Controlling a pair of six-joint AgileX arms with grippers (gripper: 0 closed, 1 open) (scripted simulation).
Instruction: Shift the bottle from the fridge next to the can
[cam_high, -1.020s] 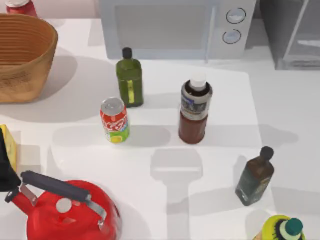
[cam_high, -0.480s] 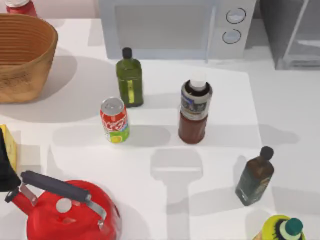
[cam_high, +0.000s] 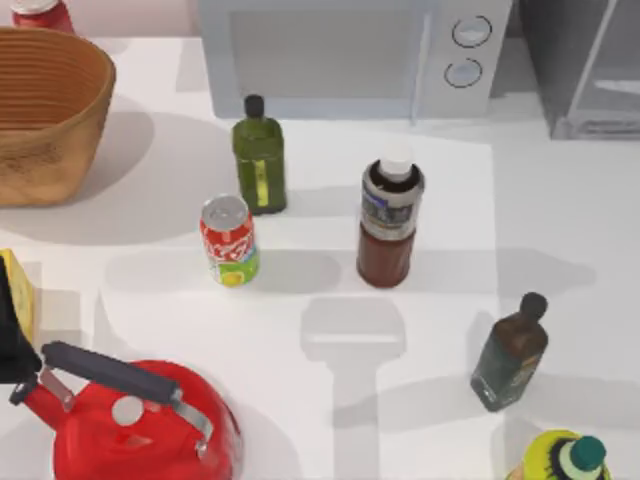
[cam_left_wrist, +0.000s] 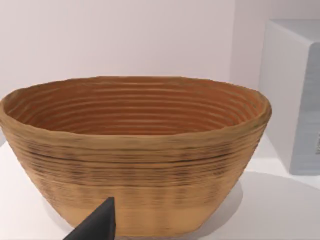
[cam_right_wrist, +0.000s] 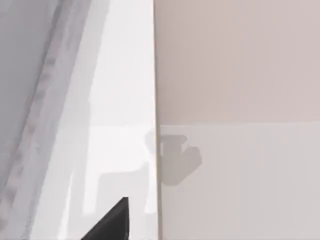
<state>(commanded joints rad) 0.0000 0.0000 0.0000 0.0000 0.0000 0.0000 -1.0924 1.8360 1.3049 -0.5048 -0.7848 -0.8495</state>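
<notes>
bottle (cam_high: 390, 222): upright on table (cam_high: 560, 230), mid-table, white cap up, not held; no gripper near it in top view.
can (cam_high: 229, 240): upright, well left of bottle, clear gap between; olive-green bottle (cam_high: 260, 155) just behind can.
fridge (cam_high: 585, 65): back right corner of top view, grey cabinet, pale bar handle; bottle stands well apart from it, out on table.
microwave (cam_high: 350, 55): back centre, two round dials, left of fridge.
left gripper: one dark finger tip (cam_left_wrist: 97, 225) in left wrist view, wicker basket (cam_left_wrist: 135, 150) just ahead of it, basket upright on table; open or closed – can't tell.
right gripper: one dark finger tip (cam_right_wrist: 112, 220) in right wrist view, grey fridge side beside it, pale wall beyond; open or closed – can't tell.
dark green-brown bottle (cam_high: 510, 352): front right of bottle, black cap, leaning a bit.
red kettle (cam_high: 135, 420): front left, dark handle.
yellow-green bottle (cam_high: 565, 458): front right edge, partly cut off.
plain red can (cam_high: 40, 12): back left corner, behind basket.
</notes>
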